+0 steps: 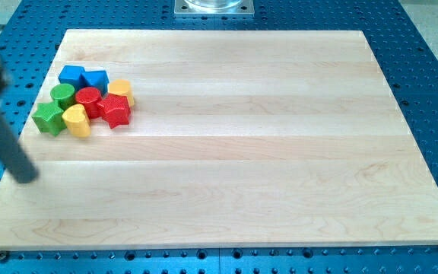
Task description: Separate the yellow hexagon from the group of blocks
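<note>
The yellow hexagon (119,89) sits at the right edge of a tight cluster near the board's upper left. It touches a red star (115,110) below it and lies beside a blue block (95,78). The cluster also holds another blue block (72,75), a green cylinder (63,95), a red cylinder (88,98), a green star (49,117) and a yellow block (76,120). My tip (26,177) is blurred at the board's left edge, well below and left of the cluster, touching no block.
The wooden board (242,137) lies on a blue perforated table (432,46). A metal mount (214,7) shows at the view's top centre.
</note>
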